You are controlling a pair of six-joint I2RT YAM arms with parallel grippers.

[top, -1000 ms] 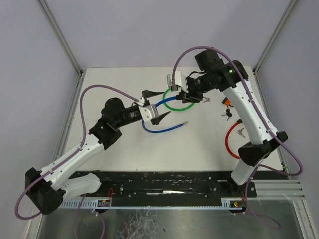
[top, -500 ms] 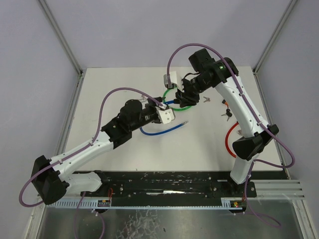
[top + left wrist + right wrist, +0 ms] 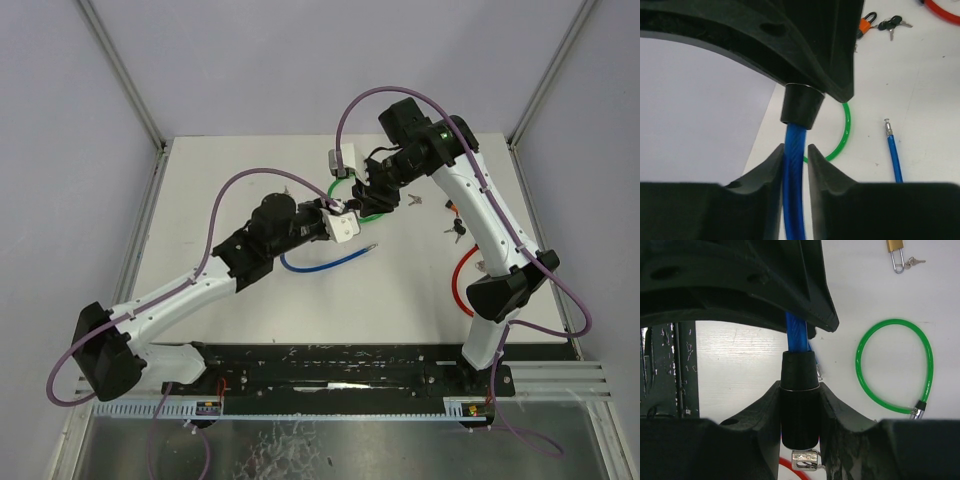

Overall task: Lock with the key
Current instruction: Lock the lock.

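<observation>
Looking down from the overhead camera, I start at the left, where my left arm (image 3: pixel 190 290) stretches across the white table (image 3: pixel 230 180) toward its middle. The left gripper (image 3: pixel 795 150) is clenched on the blue cable (image 3: pixel 792 200). In its wrist view, the fingers (image 3: pixel 771 172) lie against both sides of the cable, just short of the point where it enters the lock. Behind that grip, the rest of the blue cable curves across the table. Its free end (image 3: pixel 372 245), tipped with a metal pin, lies loose and well apart from the lock.

Next comes the black lock barrel (image 3: pixel 800 415), lifted off the table and held roughly level. The right gripper (image 3: pixel 800 387) grasps it, with its fingers clamped on the barrel's two sides. A small silver piece (image 3: pixel 805 458) shows at the barrel's far end; I cannot tell whether it is a key seated in the lock. The two grippers sit very close together, nearly touching.

A green cable (image 3: pixel 847 122) lies in a loop on the table under and beside the right gripper. Farther right I see an orange padlock (image 3: pixel 455 207), and a bunch of black-headed keys (image 3: pixel 457 230) lies just near it. A red cable (image 3: pixel 458 285) curves beside the right arm's base. The right wrist camera also catches a brass padlock (image 3: pixel 895 252) with a small key (image 3: pixel 915 261) next to it.
</observation>
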